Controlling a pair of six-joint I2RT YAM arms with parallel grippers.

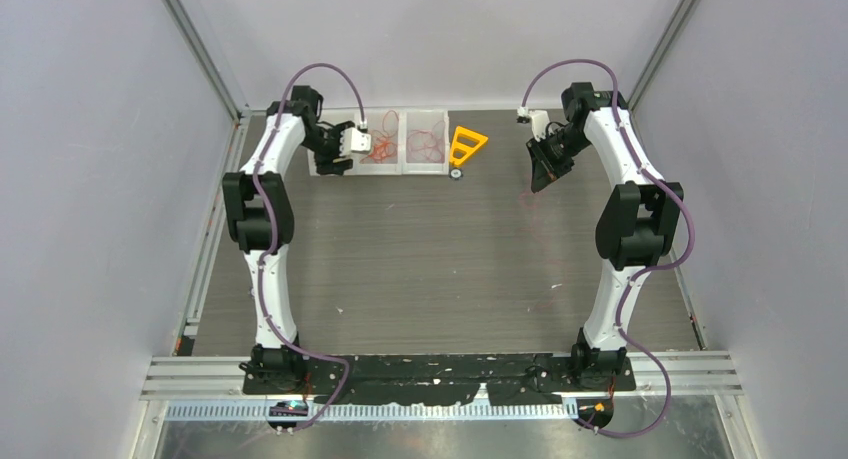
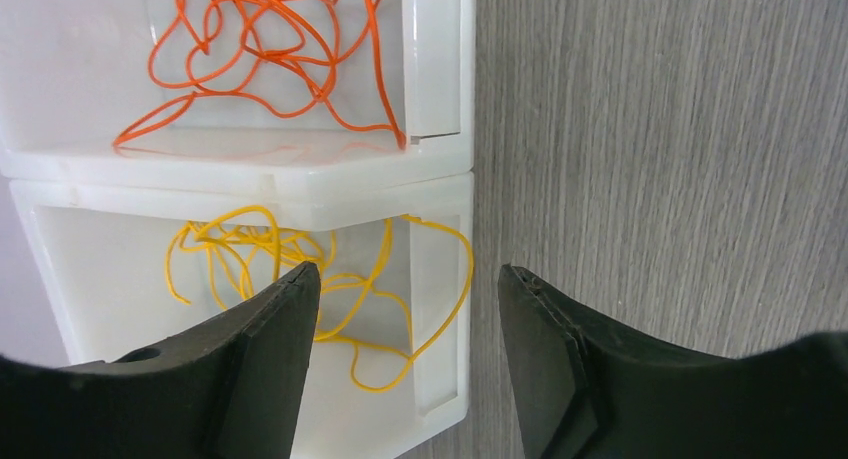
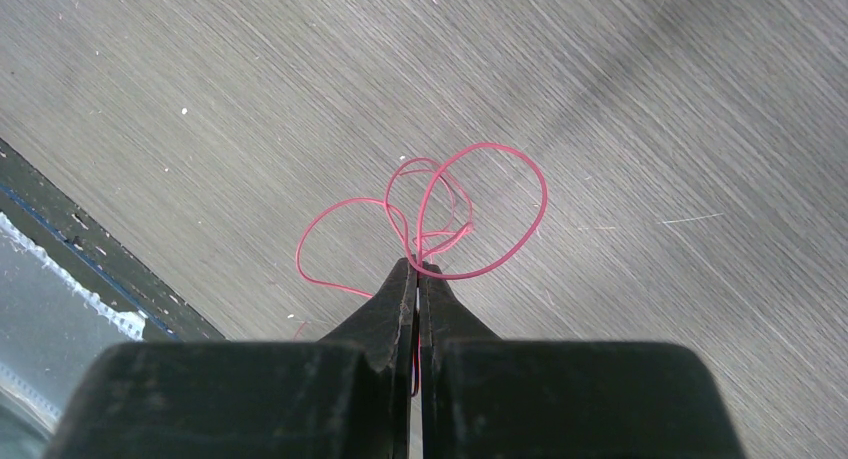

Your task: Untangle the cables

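In the left wrist view, yellow cables [image 2: 300,279] lie curled in a white tray [image 2: 90,279]. Orange cables [image 2: 260,49] fill the tray beside it [image 2: 60,89]. My left gripper [image 2: 405,279] hangs open just above the yellow tray's wall, with nothing between its fingers. In the top view it [image 1: 350,149] is at the back left over the trays. My right gripper [image 3: 418,269] is shut on a looped red cable [image 3: 480,199] above the table. The top view puts it [image 1: 543,179] at the back right, with the thin red strand trailing below.
A third white tray [image 1: 425,139] at the back holds red strands. A holed orange-yellow triangle [image 1: 467,144] lies right of it, with a small dark round part [image 1: 456,174] in front. Grey walls and metal rails close in both sides.
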